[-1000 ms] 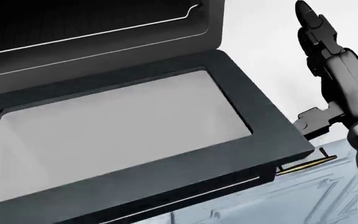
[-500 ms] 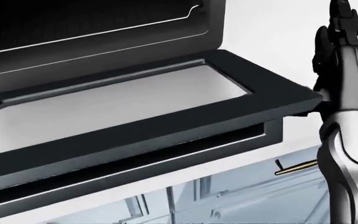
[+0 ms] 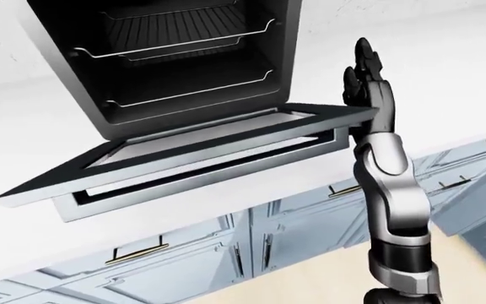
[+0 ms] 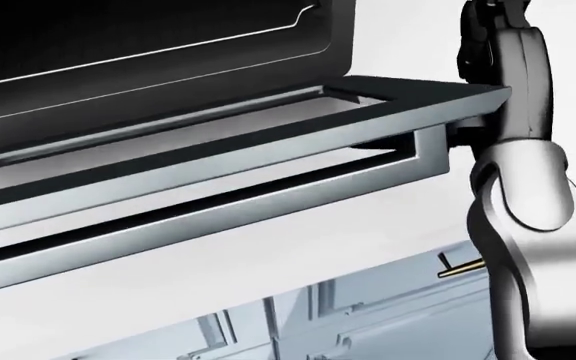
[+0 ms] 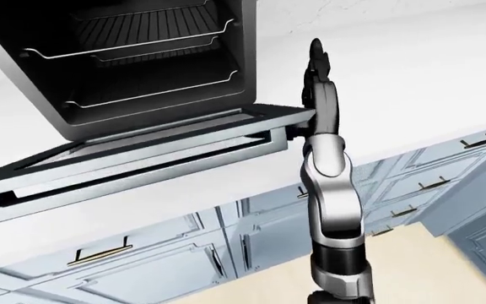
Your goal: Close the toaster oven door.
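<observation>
We see a toaster oven [image 3: 184, 57] standing on a smooth, pale white counter [image 3: 446, 107], a boxy appliance with dark glossy walls and brushed grey metal edges. Its cavity is open toward us, and two thin wire racks [image 3: 188, 47] run across the inside, one above the other, with a ribbed dark floor or tray behind the upper one.

The toaster oven door [image 3: 201, 149] is a wide, flat rectangle with a dark frame around a pale glass pane. It is hinged along the lower edge of the toaster oven and hangs out partly raised, close to level in the left-eye view, its inner face turned upward. Its long axis runs from the left of the toaster oven to its right, and its free edge points toward us. Under that free edge a long grey bar handle [image 3: 209, 171] follows the same axis.

Our right hand [image 3: 363, 79] rises at the right-hand corner of the door, just beside the toaster oven's right wall. Its dark fingers [image 5: 315, 54] stand straight up, not curled around anything, and the base of the hand meets the door's corner. The arm below is rounded, polished silver with dark joints.

Below the toaster oven, under the counter's edge, we see light blue panelled cabinets [image 3: 184, 266] with slim brass handles [image 3: 137, 251].
</observation>
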You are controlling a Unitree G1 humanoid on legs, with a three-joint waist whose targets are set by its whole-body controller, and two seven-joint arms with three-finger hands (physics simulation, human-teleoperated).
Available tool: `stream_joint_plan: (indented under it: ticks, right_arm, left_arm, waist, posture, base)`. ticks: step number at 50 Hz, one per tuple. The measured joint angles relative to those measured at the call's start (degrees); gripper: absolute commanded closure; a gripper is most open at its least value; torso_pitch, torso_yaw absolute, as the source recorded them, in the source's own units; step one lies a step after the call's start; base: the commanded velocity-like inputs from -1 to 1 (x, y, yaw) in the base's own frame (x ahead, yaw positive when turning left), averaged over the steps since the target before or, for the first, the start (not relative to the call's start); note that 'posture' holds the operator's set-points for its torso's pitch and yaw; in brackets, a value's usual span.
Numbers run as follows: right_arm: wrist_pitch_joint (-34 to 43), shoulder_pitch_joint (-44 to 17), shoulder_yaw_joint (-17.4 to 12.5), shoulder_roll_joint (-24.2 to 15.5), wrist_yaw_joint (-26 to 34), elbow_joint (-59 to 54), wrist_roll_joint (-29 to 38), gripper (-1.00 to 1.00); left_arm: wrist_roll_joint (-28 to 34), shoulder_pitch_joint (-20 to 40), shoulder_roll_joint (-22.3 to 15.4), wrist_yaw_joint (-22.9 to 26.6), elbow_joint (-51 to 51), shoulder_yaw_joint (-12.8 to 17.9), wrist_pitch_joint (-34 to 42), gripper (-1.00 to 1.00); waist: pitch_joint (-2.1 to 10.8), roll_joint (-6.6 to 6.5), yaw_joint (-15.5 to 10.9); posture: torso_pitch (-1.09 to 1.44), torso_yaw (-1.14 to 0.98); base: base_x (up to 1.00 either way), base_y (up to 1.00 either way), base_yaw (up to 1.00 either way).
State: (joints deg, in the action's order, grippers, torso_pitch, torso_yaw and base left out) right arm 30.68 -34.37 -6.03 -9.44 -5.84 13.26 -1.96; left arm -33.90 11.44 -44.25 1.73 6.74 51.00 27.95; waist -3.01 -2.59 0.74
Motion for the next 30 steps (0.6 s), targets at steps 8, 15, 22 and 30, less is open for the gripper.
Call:
stream_joint_plan:
  ticks: [8, 15, 22, 30]
  right_arm:
    - [-0.3, -6.4, 0.2, -0.3, 0.5, -4.3, 1.4, -1.00]
    - [-4.8, -11.7, 0.1, -1.1, -1.1, -11.1, 1.0, -1.00]
    - [-9.7, -16.3, 0.1, -1.7, -2.7, -18.8, 1.1, -1.00]
    - [-16.1, -21.6, 0.3, -2.2, -3.2, -30.6, 2.2, -1.00]
  left_arm:
    - [0.0, 0.0, 0.0, 0.1, -0.1, -0.1, -0.1, -1.00]
    - [0.1, -0.2, 0.0, 0.2, -0.4, 0.2, -0.3, -1.00]
    - [0.0, -0.2, 0.0, 0.2, -0.4, 0.2, -0.2, -1.00]
    - [0.1, -0.2, 0.0, 0.3, -0.5, 0.2, -0.3, -1.00]
  waist:
    - [-0.23, -0.37, 0.1]
    - [-0.11, -0.32, 0.1]
    - [-0.06, -0.26, 0.2]
    - [-0.14, -0.47, 0.3]
  posture:
    - [0.00, 0.00]
    - [0.00, 0.00]
    - [0.00, 0.00]
    - [0.00, 0.00]
  base:
    - [0.00, 0.00, 0.00]
    - [0.00, 0.00, 0.00]
    - [0.00, 0.00, 0.00]
    - [0.00, 0.00, 0.00]
